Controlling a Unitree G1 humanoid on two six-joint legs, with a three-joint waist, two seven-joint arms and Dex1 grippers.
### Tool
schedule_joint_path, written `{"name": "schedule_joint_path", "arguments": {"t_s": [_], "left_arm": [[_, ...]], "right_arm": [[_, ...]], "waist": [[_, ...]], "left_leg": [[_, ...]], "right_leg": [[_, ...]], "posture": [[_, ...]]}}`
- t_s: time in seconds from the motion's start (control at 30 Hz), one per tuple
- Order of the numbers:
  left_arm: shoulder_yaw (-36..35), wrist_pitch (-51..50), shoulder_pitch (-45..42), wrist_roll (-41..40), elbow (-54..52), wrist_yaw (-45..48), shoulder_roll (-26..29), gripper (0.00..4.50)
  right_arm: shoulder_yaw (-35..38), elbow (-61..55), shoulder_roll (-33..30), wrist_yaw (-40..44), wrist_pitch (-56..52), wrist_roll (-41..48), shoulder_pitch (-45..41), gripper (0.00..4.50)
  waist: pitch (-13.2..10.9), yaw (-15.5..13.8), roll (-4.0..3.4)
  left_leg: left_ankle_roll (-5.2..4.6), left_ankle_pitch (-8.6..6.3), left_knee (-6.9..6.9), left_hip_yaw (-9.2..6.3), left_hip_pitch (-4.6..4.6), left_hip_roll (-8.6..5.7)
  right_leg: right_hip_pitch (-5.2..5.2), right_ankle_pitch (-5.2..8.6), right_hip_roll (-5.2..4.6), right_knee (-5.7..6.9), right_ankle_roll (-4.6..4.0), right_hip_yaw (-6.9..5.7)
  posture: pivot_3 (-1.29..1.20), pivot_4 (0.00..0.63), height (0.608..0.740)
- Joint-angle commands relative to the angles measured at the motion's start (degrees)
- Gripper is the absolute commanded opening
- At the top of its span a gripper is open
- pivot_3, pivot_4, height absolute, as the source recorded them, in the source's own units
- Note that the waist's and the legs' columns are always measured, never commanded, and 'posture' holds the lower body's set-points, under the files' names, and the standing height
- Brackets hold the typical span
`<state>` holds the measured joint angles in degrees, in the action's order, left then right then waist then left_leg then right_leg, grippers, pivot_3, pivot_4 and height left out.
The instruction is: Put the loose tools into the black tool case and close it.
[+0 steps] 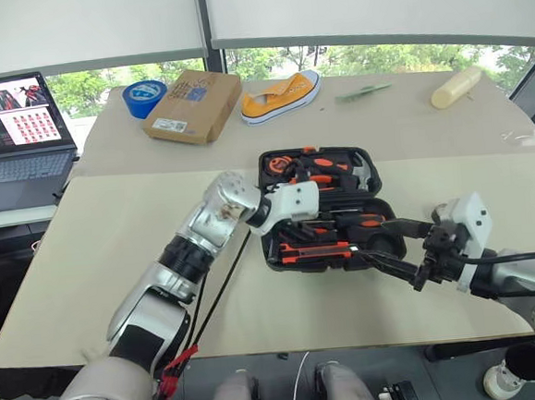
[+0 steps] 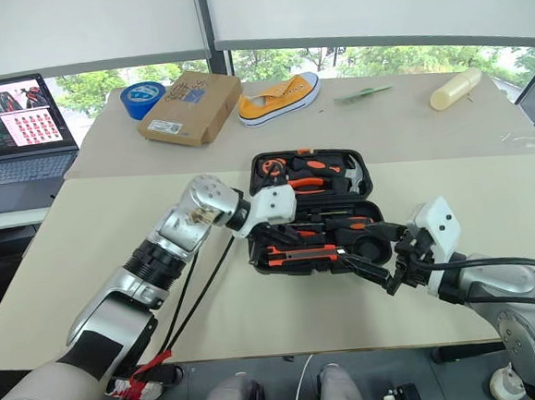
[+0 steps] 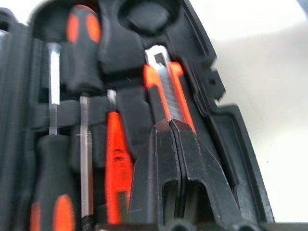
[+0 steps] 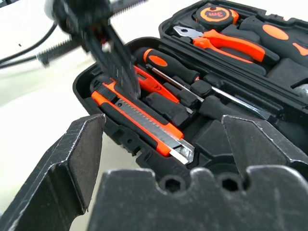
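The black tool case (image 1: 374, 184) lies open on the near table, lid half away from me. In its near half sit the folding utility knife (image 4: 144, 120), a slim orange screwdriver (image 3: 118, 163) and two black-and-orange screwdrivers (image 4: 168, 65). My left gripper (image 1: 295, 237) is shut and empty. It points down into the near half, with its tips on the knife's handle end (image 3: 163, 82). My right gripper (image 1: 371, 241) stands open at the case's near right corner, level with the knife's blade end and holding nothing.
Pliers (image 4: 226, 41) and a tape measure (image 4: 215, 13) rest in the lid half. On the far table stand a blue tape roll (image 1: 144, 97), a cardboard box (image 1: 193, 106), a yellow shoe (image 1: 283, 97) and a cream bottle (image 1: 456, 87). A laptop (image 1: 12, 127) sits at far left.
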<state>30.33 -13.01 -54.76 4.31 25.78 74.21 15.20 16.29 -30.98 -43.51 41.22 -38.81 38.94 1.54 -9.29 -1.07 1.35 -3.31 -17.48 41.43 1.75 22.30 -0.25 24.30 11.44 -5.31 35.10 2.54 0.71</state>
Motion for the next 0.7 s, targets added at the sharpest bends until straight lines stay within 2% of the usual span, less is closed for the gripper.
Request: {"name": "schedule_joint_path", "arguments": {"t_s": [0.03,0.23,0.33,0.43,0.57,0.7], "left_arm": [[2.3,5.6,-0.3,4.1,4.0,-3.1,-0.9,0.06],[1.7,9.9,-1.8,5.9,12.0,-7.5,-3.4,0.06],[-0.2,9.6,-1.2,3.6,10.2,-6.0,-2.9,0.06],[-5.4,5.8,0.2,-2.6,3.4,-3.3,-1.4,0.06],[-15.7,-3.5,2.4,-13.4,-8.0,-1.7,2.9,1.15],[-23.8,-18.9,5.9,-23.4,-19.8,3.0,13.9,2.65]], "right_arm": [[1.4,-1.6,0.1,-0.2,1.3,0.1,0.3,4.50],[2.7,-3.2,0.0,-0.7,0.9,0.9,2.0,4.50],[3.5,-3.9,0.0,-0.9,0.7,1.3,2.9,4.50],[5.1,-4.1,-0.5,-0.6,0.9,1.1,4.6,4.50],[10.1,-1.7,-1.8,-0.1,0.7,0.3,7.1,4.50],[19.7,5.0,-6.7,7.0,1.7,-1.1,12.8,4.50]], "waist": [[0.0,-0.1,0.00],[0.0,-0.7,0.00],[0.0,-0.9,0.00],[0.0,-0.7,0.00],[0.0,0.2,-0.03],[0.0,0.6,-0.10]], "left_leg": [[0.00,0.00,0.00,0.00,0.00,0.01],[-0.07,-0.04,0.23,-0.01,-0.09,0.01],[-0.12,-0.07,0.30,0.00,-0.10,0.01],[-0.12,-0.07,0.31,0.01,-0.07,0.02],[-0.12,-0.07,0.29,-0.01,0.11,0.10],[-0.14,-0.08,0.27,0.00,0.14,0.10]], "right_leg": [[-0.01,0.00,0.00,0.00,0.00,0.00],[-0.20,-0.02,-0.06,-0.06,0.04,0.00],[-0.23,-0.10,-0.09,-0.06,0.13,0.04],[-0.17,-0.12,-0.08,-0.03,0.14,0.07],[0.10,-0.11,0.02,0.08,0.12,0.07],[0.09,-0.11,-0.01,0.19,0.13,0.09]], "posture": [[0.00,0.150,0.735],[0.00,0.150,0.735],[0.00,0.150,0.735],[0.00,0.150,0.735],[0.00,0.150,0.735],[0.00,0.150,0.735]]}}
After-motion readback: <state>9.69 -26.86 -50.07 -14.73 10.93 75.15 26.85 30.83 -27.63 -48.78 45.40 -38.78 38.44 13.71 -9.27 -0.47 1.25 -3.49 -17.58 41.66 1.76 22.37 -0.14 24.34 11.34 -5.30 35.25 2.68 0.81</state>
